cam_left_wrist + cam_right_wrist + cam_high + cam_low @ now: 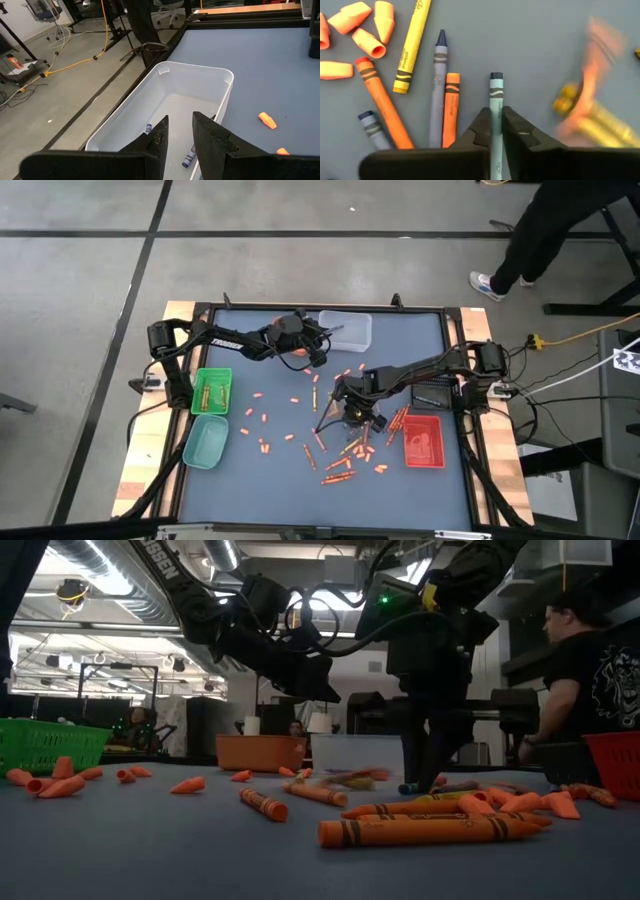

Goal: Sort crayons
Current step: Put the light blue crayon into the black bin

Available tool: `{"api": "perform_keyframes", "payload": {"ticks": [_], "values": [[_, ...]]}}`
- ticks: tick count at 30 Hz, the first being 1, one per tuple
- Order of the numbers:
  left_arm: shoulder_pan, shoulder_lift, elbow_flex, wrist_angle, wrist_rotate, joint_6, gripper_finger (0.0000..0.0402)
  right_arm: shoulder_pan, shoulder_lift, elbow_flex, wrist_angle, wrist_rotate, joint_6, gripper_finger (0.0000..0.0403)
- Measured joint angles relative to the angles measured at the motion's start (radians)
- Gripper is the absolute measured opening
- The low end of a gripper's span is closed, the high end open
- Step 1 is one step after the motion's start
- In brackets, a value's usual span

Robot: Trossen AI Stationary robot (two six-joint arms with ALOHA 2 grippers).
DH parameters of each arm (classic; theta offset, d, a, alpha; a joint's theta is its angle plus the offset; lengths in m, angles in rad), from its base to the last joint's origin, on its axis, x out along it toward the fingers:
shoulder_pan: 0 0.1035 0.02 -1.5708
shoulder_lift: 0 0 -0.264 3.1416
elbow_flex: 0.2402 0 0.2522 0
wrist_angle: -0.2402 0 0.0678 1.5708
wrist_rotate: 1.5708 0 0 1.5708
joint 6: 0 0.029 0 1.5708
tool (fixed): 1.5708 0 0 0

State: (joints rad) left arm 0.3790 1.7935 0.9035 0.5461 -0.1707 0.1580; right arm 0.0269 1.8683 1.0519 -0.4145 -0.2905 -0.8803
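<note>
The right end effector (496,127) is down at the middle of the counter (280,470), its two fingers closed on a pale blue-grey crayon (495,97) that lies between them. Just beside that crayon lie a short orange crayon (451,107), a grey-blue crayon (438,90), a long orange crayon (380,102) and a yellow crayon (411,45), with orange eraser caps (367,42) near them. More crayons (340,465) are scattered over the counter. The left end effector (179,135) hangs over the clear bin (222,82) at the counter's far edge, its fingers slightly apart and holding nothing; a blue-grey crayon (188,157) lies inside that bin. A green basket (212,391), a teal tray (205,442) and a red tray (424,442) stand at the sides.
</note>
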Motion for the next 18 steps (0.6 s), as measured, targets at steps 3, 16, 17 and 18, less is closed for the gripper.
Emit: {"api": "perform_keyframes", "payload": {"ticks": [3, 16, 17, 18], "values": [[0.0, 0.0, 0.0, 0.0, 0.0, 0.0, 0.0073, 0.0, 0.001, 0.0, 0.001, 0.001, 0.0, 0.0011], [0.0, 0.0, 0.0, 0.0, 0.0, 0.0, 0.0073, 0.0, 0.011, 0.099, -0.15, 0.038, 0.045, 0.0029], [0.0, 0.0, 0.0, 0.0, 0.0, 0.0, 0.0073, 0.0, 0.011, 0.12, -0.183, 0.05, 0.053, 0.0029], [0.0, 0.0, 0.0, 0.0, 0.0, 0.0, 0.0073, 0.0, 0.01, 0.141, -0.211, 0.066, 0.066, 0.0029]]}}
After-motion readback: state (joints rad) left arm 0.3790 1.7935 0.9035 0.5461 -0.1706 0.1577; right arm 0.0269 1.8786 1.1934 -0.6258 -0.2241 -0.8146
